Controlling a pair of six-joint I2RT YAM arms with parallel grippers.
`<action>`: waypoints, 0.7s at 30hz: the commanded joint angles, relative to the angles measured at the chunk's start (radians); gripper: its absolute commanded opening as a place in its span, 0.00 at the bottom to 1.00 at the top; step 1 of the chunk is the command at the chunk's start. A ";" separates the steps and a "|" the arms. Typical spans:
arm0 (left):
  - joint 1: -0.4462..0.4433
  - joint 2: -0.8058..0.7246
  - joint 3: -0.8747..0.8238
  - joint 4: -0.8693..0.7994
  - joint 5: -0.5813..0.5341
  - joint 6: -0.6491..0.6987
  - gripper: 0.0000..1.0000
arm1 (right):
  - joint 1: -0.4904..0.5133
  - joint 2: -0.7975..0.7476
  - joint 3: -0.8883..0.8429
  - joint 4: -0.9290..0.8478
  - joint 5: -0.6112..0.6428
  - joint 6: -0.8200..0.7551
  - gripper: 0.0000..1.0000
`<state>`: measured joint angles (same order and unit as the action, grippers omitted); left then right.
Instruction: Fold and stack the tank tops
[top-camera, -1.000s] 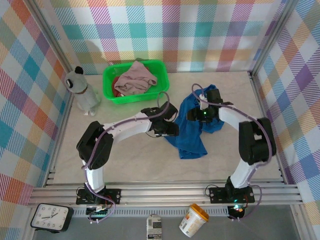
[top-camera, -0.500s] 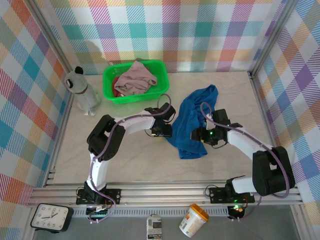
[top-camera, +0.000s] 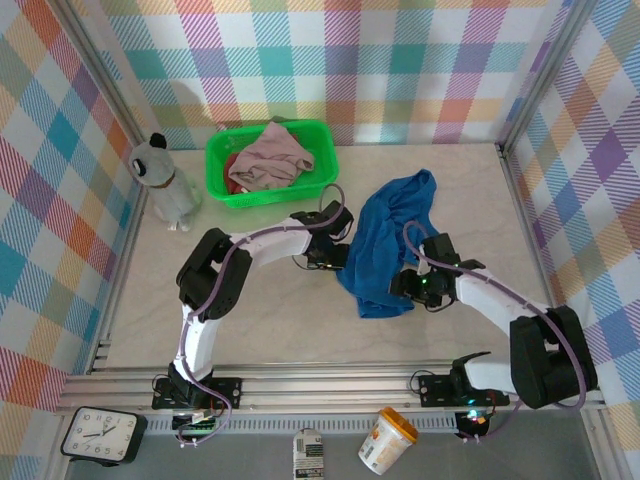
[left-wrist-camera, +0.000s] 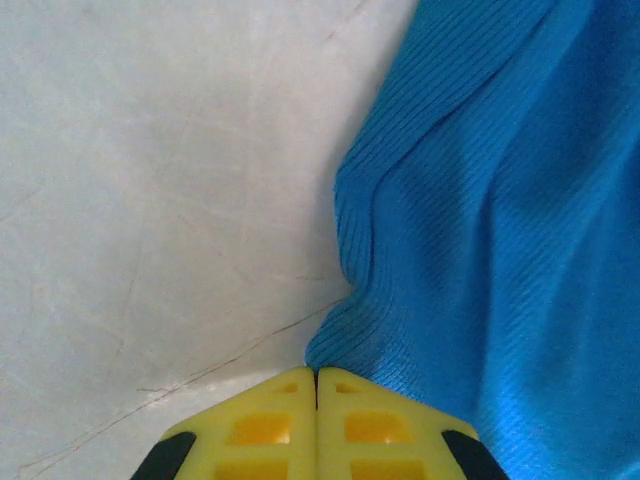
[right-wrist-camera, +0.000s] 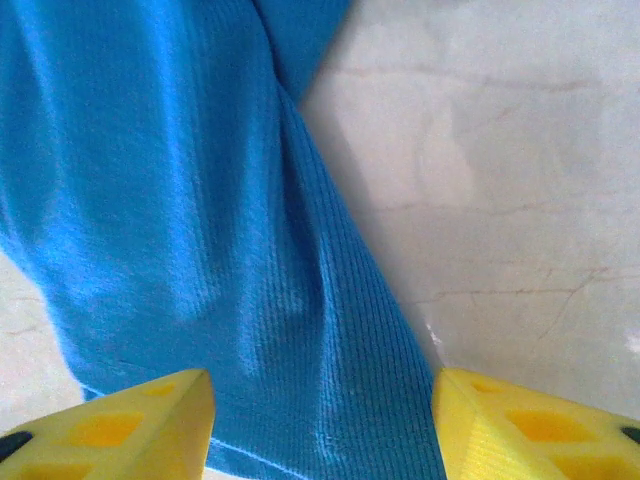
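The royal blue tank top (top-camera: 385, 245) lies crumpled on the table right of centre. My left gripper (top-camera: 341, 262) is at its left edge; in the left wrist view its yellow fingers (left-wrist-camera: 270, 425) are shut (left-wrist-camera: 316, 372), pinching the hem of the blue tank top (left-wrist-camera: 480, 200). My right gripper (top-camera: 402, 291) sits low at the cloth's lower right. Its jaws stand open (right-wrist-camera: 322, 380) astride a ridge of the blue tank top (right-wrist-camera: 200, 200). The mauve-pink tank top (top-camera: 270, 155) lies heaped in the green basket (top-camera: 218, 150) over a dark red one (top-camera: 232, 166).
A grey and white soft toy (top-camera: 165, 185) stands left of the basket near the left wall. Bare marble table (top-camera: 270, 310) stretches in front of the arms. A clock (top-camera: 98, 435) and a jar (top-camera: 385, 440) sit below the table's front rail.
The left gripper has shut on the blue top's left edge. The right arm swung from the top's upper part down to its lower right side, uncovering the upper cloth.
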<state>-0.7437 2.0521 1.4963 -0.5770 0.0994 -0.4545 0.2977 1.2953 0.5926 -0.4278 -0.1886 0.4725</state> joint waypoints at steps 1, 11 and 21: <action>-0.001 -0.079 0.055 -0.043 0.015 0.021 0.00 | 0.024 0.035 0.000 0.019 0.009 0.009 0.58; -0.002 -0.121 0.158 -0.107 0.010 0.040 0.00 | 0.078 0.144 0.048 0.043 0.024 -0.021 0.34; -0.044 -0.127 0.390 -0.206 0.016 0.080 0.00 | -0.036 -0.067 0.185 -0.100 0.195 -0.120 0.03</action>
<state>-0.7658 1.9659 1.7943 -0.7250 0.1131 -0.4095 0.3214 1.3220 0.6865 -0.4534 -0.0704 0.4122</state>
